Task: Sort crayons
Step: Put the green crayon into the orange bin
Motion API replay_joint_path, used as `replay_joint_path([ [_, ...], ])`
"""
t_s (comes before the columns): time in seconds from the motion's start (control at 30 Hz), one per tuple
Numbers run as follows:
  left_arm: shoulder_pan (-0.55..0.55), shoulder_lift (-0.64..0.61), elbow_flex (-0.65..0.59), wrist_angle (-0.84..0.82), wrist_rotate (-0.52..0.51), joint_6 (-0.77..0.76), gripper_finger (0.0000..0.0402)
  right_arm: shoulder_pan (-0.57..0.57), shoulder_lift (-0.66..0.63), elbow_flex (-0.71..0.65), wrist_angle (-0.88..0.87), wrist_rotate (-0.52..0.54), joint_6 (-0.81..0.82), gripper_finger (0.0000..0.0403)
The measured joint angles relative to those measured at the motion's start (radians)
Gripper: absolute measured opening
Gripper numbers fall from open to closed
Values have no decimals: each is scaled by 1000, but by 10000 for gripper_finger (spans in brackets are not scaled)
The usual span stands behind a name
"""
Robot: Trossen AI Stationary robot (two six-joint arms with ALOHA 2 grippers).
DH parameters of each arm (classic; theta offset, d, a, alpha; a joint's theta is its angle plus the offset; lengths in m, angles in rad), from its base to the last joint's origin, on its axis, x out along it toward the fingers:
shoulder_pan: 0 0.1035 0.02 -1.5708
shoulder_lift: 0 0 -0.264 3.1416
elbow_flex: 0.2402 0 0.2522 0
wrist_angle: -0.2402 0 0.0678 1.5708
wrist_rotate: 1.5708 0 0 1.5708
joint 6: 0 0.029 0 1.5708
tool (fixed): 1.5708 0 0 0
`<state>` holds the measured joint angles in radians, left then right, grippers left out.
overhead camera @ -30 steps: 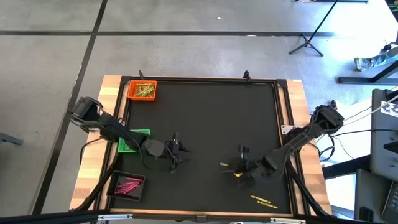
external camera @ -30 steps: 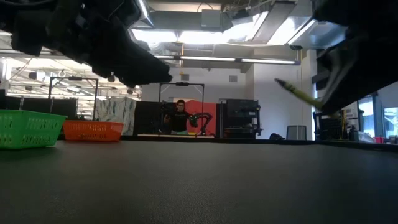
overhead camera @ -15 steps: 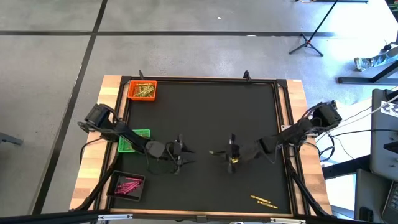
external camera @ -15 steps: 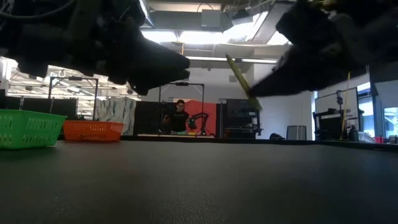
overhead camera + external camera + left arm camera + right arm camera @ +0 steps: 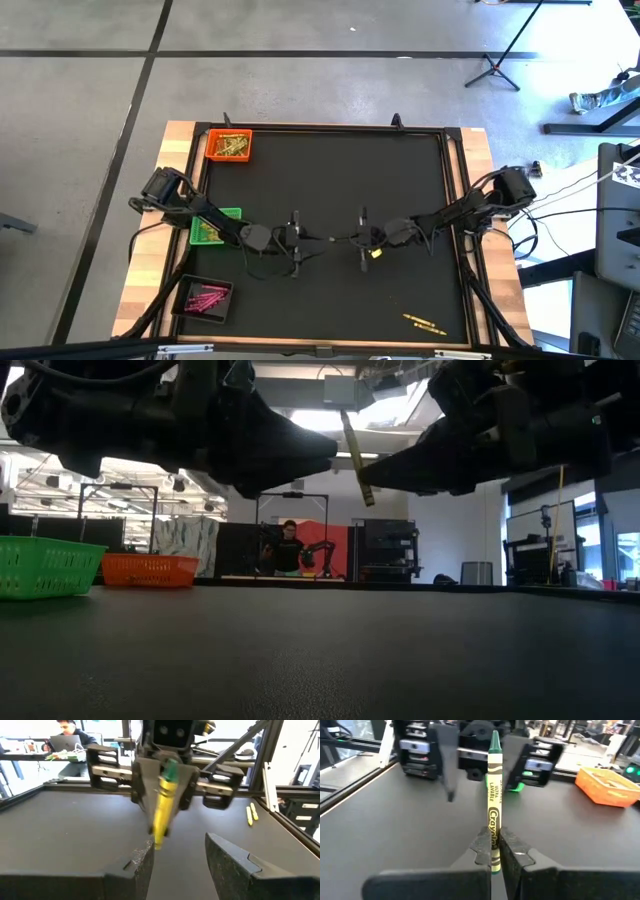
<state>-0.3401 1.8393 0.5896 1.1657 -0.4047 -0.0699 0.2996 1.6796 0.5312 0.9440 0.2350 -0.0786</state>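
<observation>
At the middle of the tabletop: two grippers are seen facing each other, tip to tip, above the black mat (image 5: 330, 170).
Right gripper (image 5: 362, 240): its two fingers are pressed together on a crayon; in the right wrist view the gripper (image 5: 493, 851) is clamped on the lower part of the stick.
Held crayon (image 5: 493, 800): yellow-green wrapper with a green tip, printed lettering along its side, held upright between the fingers; in the low view it (image 5: 355, 458) is seen raised clear of the mat, tilted, between the two dark grippers; in the left wrist view it (image 5: 164, 811) is shown pointing toward the left arm's fingers.
Left gripper (image 5: 297, 243): its fingers stand apart with nothing between them; the gap is seen in the left wrist view (image 5: 178, 857), just short of the held crayon.
Orange tray (image 5: 228, 146): placed at the far left corner, filled with orange-gold crayons (image 5: 231, 146).
Green tray (image 5: 214, 226): set at the left edge, about halfway along, partly covered by the left arm.
Black tray (image 5: 205, 297): set at the near left corner, holding pink crayons (image 5: 207, 298).
Loose crayons (image 5: 424, 322): two yellow sticks are lying on the mat close to the near right corner, well apart from both grippers.
Room beyond the table: a person (image 5: 289, 548) is seated far behind.
</observation>
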Motion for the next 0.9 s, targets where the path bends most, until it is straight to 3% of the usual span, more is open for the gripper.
replay_joint_path([
  [0.23, 16, 0, 9, 5, 4, -15, 158, 0, 93, 0, 155, -36, -24, 14],
  [0.57, 17, -2, 67, -13, 6, 45, 154, 1, 102, 0, 172, -63, -35, 14],
  [0.7, 17, -2, 68, -13, 6, 46, 127, 1, 102, 0, 175, -62, -35, 14],
  [0.9, 17, -2, 68, -11, 10, 47, 57, 1, 102, 0, 177, -69, -32, 15],
])
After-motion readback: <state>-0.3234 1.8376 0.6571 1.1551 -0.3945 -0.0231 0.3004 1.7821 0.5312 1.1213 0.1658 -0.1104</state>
